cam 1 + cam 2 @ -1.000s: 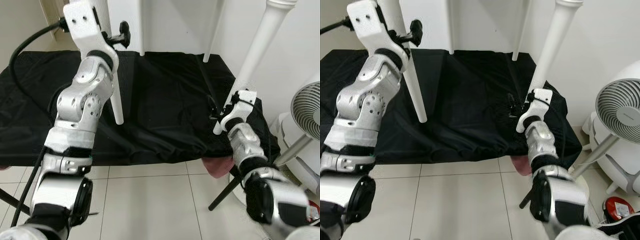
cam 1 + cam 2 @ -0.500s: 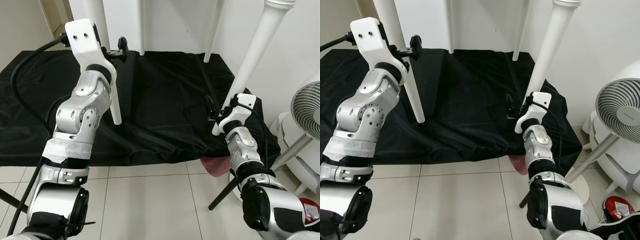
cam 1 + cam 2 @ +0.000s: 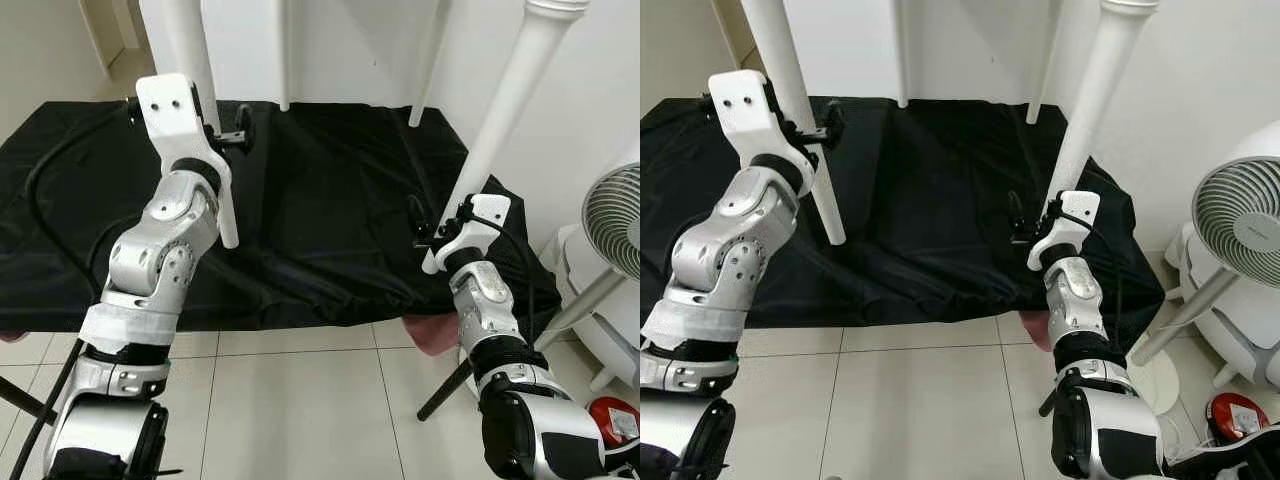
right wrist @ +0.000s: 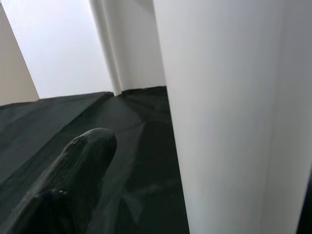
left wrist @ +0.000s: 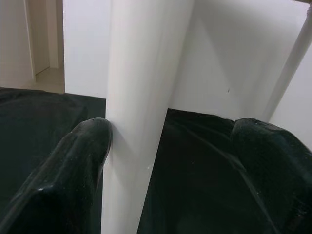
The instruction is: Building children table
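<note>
The left arm has sunk lower — left gripper (image 3: pixel 228 120) spread around its white table leg (image 3: pixel 205 120), right gripper (image 3: pixel 1035 222) beside another leg (image 3: pixel 1085 115), grip unclear — legs apparently settling.

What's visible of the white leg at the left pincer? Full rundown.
The white leg is a smooth, round, plain white post, matte like painted wood or plastic. It stands nearly upright, leaning slightly, its lower end on the black cloth; its top runs out of frame. The left pincer straddles it partway up: one finger touches its side, the other stands apart from it. Three other white legs stand on the same cloth.
</note>
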